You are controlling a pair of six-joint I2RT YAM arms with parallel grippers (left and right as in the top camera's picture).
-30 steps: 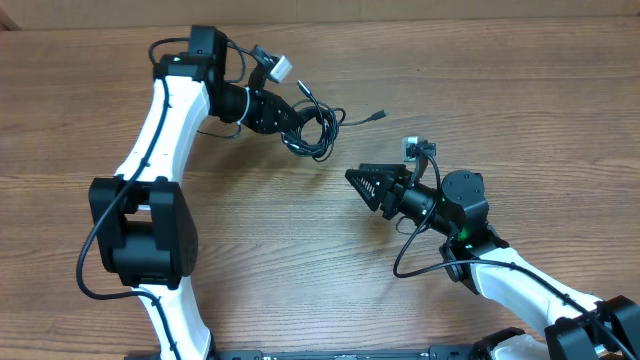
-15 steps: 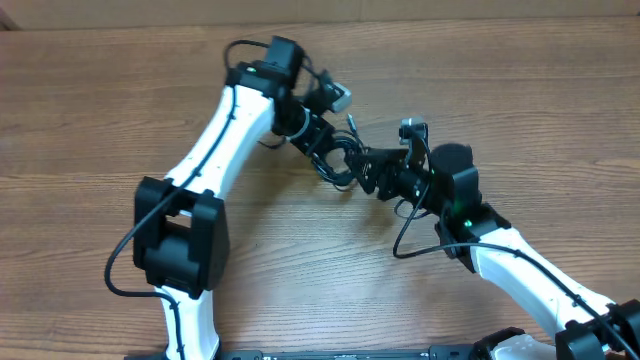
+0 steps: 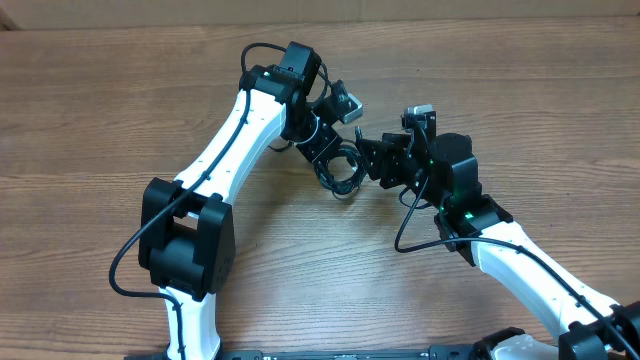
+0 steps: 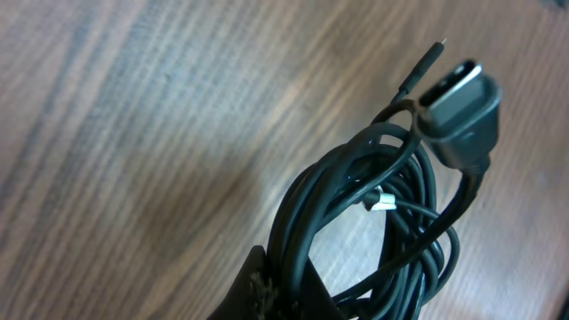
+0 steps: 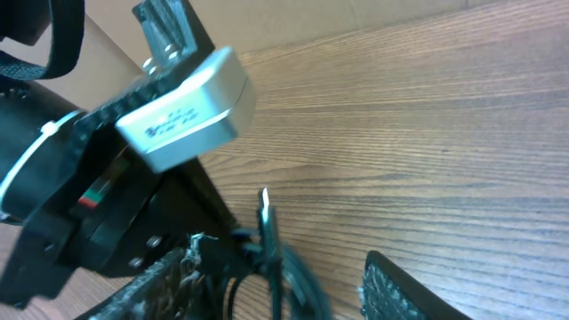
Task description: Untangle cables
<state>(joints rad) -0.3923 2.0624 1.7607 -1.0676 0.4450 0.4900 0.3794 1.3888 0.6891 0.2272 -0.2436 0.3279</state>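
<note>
Overhead: fixed high above the wooden table (image 3: 100,90), looking down at a slant, far back. Left wrist: pressed close to the cables (image 4: 302,222), facing down at the table, strung from 6 toward 1 o'clock. Right wrist: low and near, aimed across the table at the left wrist camera (image 5: 187,107), filling 10 o'clock. Shared by all three: the cables, near centre overhead, with that camera at their 12 o'clock.

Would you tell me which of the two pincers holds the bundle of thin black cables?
The left pincer, shut on the cables; the right pincer's jaws stand open.
</note>
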